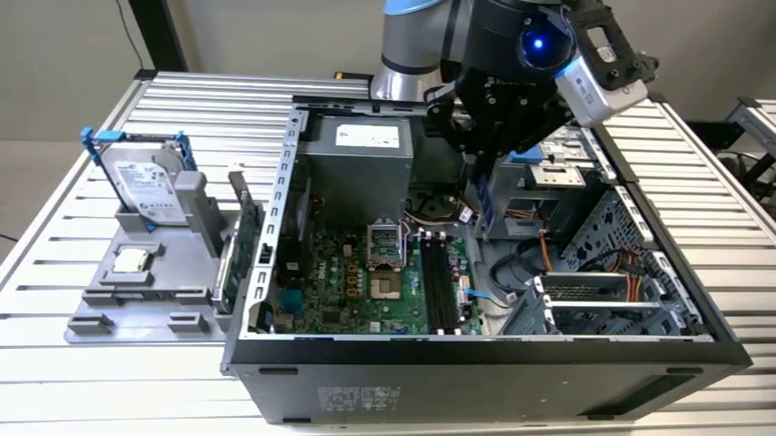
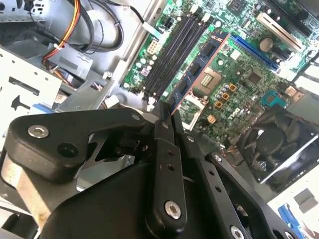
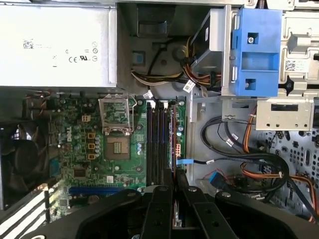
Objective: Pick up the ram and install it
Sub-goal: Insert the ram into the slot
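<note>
Nearest in the second wrist view: black gripper (image 2: 168, 109), clenched on one end of the ram (image 2: 202, 67). Reaches away from the fingertips above the motherboard (image 2: 244, 79), long axis parallel to the black slots (image 2: 172, 55). In the first wrist view, fingers (image 3: 160, 209) pressed close together over these slots. In the exterior view, a narrow strip pointing down below the gripper.

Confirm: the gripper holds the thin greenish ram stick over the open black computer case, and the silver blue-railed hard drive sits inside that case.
Not inside: the exterior view shows the silver hard drive standing in a grey holder outside the black case. The gripper does hold the ram over it.
</note>
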Robot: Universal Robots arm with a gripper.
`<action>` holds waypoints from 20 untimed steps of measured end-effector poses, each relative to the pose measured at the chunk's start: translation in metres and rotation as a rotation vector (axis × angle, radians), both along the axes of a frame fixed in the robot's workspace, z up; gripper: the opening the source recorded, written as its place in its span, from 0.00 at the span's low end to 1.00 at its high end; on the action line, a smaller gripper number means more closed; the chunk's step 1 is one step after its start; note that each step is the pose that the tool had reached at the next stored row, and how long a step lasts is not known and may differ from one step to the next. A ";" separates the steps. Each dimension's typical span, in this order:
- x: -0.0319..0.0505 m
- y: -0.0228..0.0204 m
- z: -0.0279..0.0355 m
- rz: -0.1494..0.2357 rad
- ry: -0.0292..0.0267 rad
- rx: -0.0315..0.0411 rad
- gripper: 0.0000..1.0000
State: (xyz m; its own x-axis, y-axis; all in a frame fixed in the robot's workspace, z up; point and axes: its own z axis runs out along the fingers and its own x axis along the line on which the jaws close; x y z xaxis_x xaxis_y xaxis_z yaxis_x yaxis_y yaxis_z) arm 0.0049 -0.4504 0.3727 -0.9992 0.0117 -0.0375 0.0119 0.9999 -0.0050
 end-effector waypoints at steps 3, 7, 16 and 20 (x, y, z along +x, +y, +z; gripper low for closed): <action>0.0000 0.0000 -0.0028 0.000 -0.0018 -0.0002 0.00; 0.0000 0.0000 -0.0037 0.000 -0.0023 0.0000 0.00; 0.0000 0.0005 -0.0157 0.000 -0.0022 -0.0133 0.00; 0.0000 0.0007 -0.0208 0.000 -0.0022 -0.0173 0.00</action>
